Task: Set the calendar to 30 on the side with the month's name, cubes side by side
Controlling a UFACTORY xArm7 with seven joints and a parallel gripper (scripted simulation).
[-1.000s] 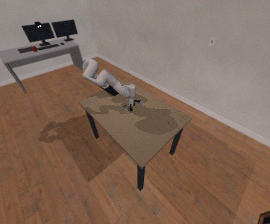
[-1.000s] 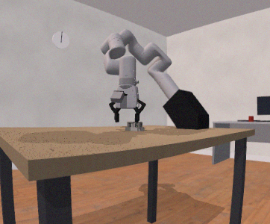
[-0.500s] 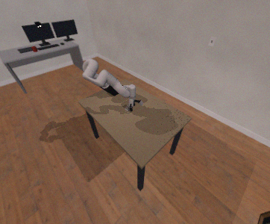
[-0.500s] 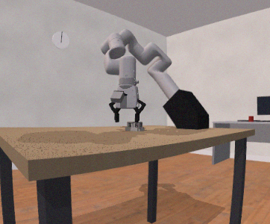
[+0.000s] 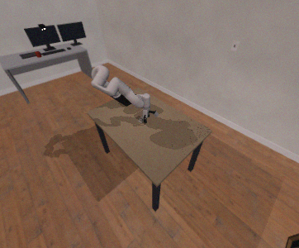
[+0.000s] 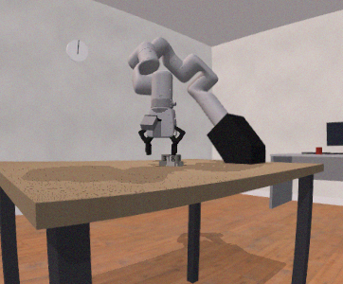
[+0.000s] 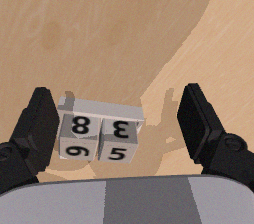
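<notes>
In the wrist view a small white tray [image 7: 99, 131] sits flat on the wooden table with two grey cubes side by side in it. The left cube [image 7: 77, 136] shows 9 on top and 8 on its side face. The right cube [image 7: 118, 140] shows 5 on top and an inverted 3 on its side face. My gripper [image 7: 118, 101] is open and empty, hovering above the tray, which lies toward its left finger. In the exterior view the gripper [image 6: 161, 150] hangs just above and slightly left of the tray [image 6: 171, 163], which shows "3 8" on its side. The gripper also shows in the top view [image 5: 144, 120].
The arm's black base [image 6: 236, 139] stands on the table to the right of the tray. A grey desk [image 5: 42, 59] with two monitors stands by the far wall. The table's edges are far from the tray.
</notes>
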